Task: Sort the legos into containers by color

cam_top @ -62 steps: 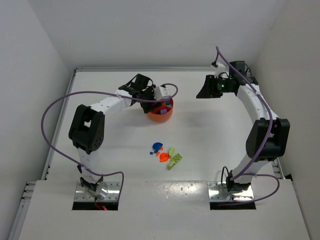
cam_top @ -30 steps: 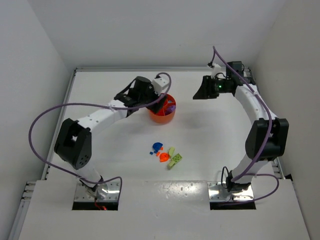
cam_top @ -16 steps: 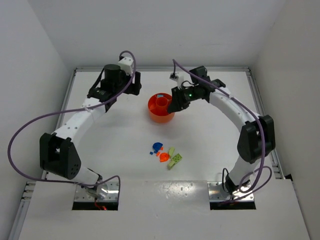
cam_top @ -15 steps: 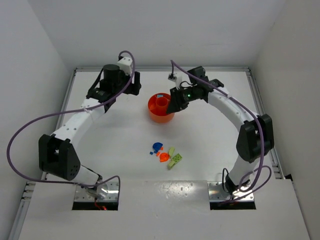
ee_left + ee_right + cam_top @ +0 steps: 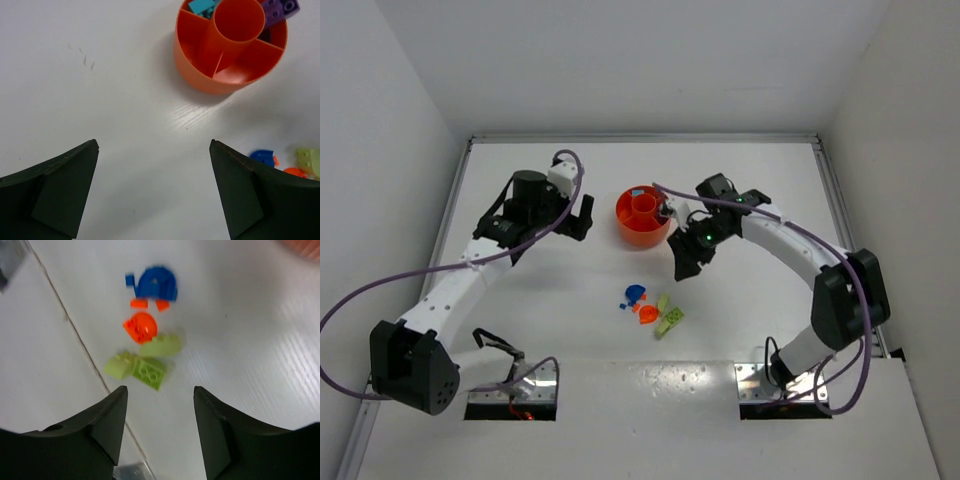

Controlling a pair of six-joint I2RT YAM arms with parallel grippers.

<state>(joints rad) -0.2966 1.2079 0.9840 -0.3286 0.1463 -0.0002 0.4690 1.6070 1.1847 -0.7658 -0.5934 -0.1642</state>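
though both gape wide and empty, the right gripper (image 5: 159,389) has blue, orange and lime legos (image 5: 140,328) just ahead; the orange tray (image 5: 199,80) sits ahead-right of the left gripper (image 5: 153,143).

Bare table (image 5: 620,265) between tray (image 5: 642,234) and legos (image 5: 646,313)

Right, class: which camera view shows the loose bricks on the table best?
The right wrist view: the loose bricks fill its middle, with blue, orange and green each distinct. The top view shows them whole but tiny. The left wrist view catches only a few at its right edge.
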